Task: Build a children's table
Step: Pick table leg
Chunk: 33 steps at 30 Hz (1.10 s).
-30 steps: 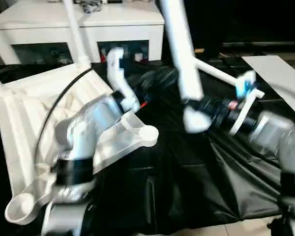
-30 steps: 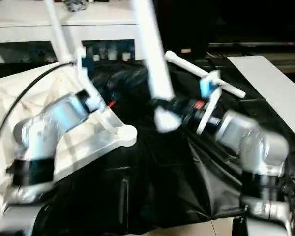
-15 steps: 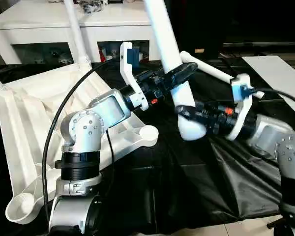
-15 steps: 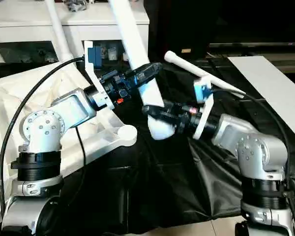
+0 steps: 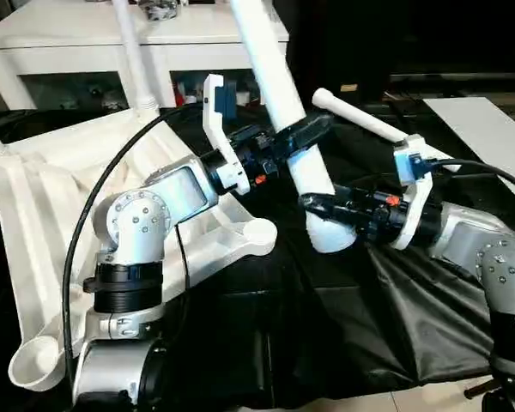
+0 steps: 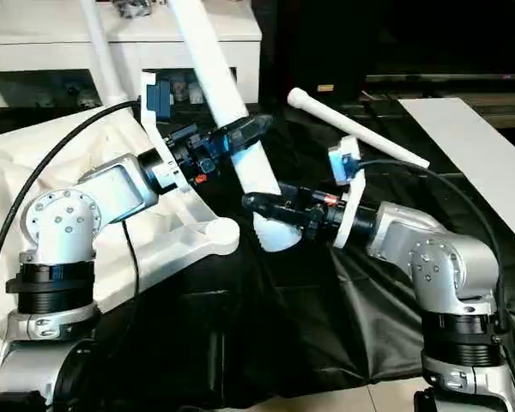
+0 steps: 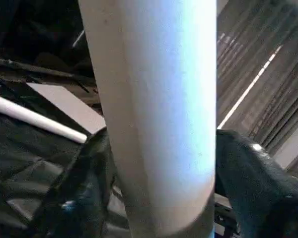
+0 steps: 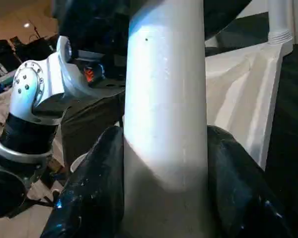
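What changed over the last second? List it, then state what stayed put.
The left pincer swung over from beside the tabletop and took hold of the leg higher up. The right pincer, already gripping near the thick end, carried that end left toward the free corner socket. The tabletop, its standing leg and the loose leg stayed put.

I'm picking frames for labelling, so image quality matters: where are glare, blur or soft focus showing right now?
Left eye view: sharp; held leg and left gripper are crisp. Right eye view: equally sharp, right gripper clear. Left wrist view: the leg is so close it looks soft, with a bright sheen down its side. Right wrist view: strong highlight on the leg, and the black fingers look blurred.
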Available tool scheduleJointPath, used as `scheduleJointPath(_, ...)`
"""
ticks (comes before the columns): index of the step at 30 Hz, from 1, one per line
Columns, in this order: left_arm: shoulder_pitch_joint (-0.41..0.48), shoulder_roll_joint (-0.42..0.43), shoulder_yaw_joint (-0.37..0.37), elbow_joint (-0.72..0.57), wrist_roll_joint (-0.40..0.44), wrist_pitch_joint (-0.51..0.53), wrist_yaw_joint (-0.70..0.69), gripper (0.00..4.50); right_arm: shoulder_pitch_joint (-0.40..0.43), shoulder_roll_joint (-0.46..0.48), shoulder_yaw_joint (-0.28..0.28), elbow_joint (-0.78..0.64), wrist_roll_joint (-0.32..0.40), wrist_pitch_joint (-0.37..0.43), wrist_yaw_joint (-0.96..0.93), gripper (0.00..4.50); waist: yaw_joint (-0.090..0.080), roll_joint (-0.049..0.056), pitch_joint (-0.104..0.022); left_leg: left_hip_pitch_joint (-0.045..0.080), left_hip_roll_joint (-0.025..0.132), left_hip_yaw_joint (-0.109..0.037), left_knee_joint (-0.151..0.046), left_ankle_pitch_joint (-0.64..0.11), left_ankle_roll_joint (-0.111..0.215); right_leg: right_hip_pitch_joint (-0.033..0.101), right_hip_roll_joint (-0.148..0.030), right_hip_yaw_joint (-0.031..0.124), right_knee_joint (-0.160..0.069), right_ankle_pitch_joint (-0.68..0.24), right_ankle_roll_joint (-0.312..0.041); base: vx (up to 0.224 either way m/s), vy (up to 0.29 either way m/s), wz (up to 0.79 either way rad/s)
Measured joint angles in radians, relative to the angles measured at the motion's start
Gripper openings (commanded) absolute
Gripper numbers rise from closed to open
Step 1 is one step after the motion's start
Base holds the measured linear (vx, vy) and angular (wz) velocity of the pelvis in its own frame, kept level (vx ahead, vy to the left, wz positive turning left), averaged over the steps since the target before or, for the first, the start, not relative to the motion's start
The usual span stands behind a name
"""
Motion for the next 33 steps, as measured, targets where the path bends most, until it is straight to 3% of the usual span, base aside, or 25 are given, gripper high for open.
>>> scheduleJointPath(10, -0.01, 0.009, 0.0, 0.027, -0.03, 0.006, -0.003, 2.08, 0.0, -0.019, 0.014, 0.0, 0.007, -0.008, 0.007, 1.91, 0.0, 0.0, 0.0, -0.001, 0.0, 0.0, 0.0, 0.0, 0.0, 0.0, 0.0, 0.0, -0.001, 0.0, 0.0, 0.0, 0.0, 0.0)
scheduleJointPath(19, -0.016, 0.024, 0.002, 0.032, -0.039, 0.005, -0.016, 1.95, -0.004, -0.02, 0.04, 0.001, -0.019, -0.066, 0.009, 1.91, -0.001, 0.0, 0.0, -0.001, 0.0, 0.0, -0.001, 0.0, 0.0, -0.001, 0.0, 0.0, -0.001, 0.0, 0.0, 0.0, 0.0, 0.0)
scheduleJointPath(20, -0.016, 0.027, 0.002, 0.032, -0.039, 0.004, -0.02, 1.93, -0.005, -0.02, 0.042, 0.002, -0.019, -0.068, 0.009, 2.46, -0.001, 0.0, 0.0, -0.001, 0.0, 0.0, -0.001, 0.0, 0.0, -0.001, 0.0, 0.0, -0.001, 0.0, 0.0, 0.0, 0.0, 0.0)
scheduleJointPath(23, -0.018, 0.037, -0.001, 0.032, -0.039, -0.004, -0.029, 1.93, -0.018, -0.02, 0.052, 0.009, -0.02, -0.068, 0.008, 2.62, -0.001, 0.0, 0.0, -0.002, 0.0, 0.0, -0.001, 0.0, 0.0, -0.002, 0.0, 0.0, -0.001, 0.0, 0.0, 0.0, 0.0, 0.0)
scheduleJointPath(26, -0.02, 0.08, -0.037, 0.029, -0.018, -0.03, -0.066, 1.92, -0.04, -0.032, 0.077, 0.027, -0.046, -0.082, 0.013, 2.85, -0.001, 0.0, 0.0, -0.003, 0.0, 0.0, -0.001, 0.0, 0.0, -0.003, 0.0, 0.0, -0.001, 0.001, 0.001, 0.0, 0.0, 0.0)
scheduleJointPath(33, -0.021, 0.149, -0.139, 0.024, 0.057, -0.072, -0.151, 1.91, -0.107, -0.079, 0.165, 0.087, -0.106, -0.099, 0.048, 2.88, 0.0, 0.0, 0.0, -0.007, 0.0, 0.0, -0.001, 0.001, 0.001, -0.007, 0.0, 0.0, -0.001, 0.002, 0.002, 0.0, 0.0, 0.0)
